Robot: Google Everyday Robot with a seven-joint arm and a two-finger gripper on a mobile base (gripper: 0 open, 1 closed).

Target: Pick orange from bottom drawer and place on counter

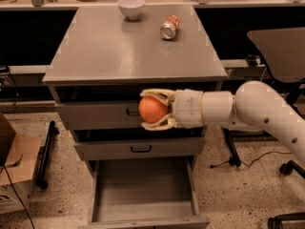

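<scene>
Currently, the gripper (145, 109) is clenched on the orange (153, 109), with one finger above the fruit and one below it. Gripper and orange sit at the centre of the frame, in front of the top drawer (95, 115) and just under the front edge of the counter (119, 51). The white arm (257, 106) enters from the right edge. The bottom drawer (143, 190) stands pulled out at the bottom centre, its grey tray floor in view. The middle drawer (109, 149) lies between it and the orange. At the upper part of the frame, a white bowl (131, 7) and a soda can (169, 26) rest on the counter, apart from each other.
</scene>
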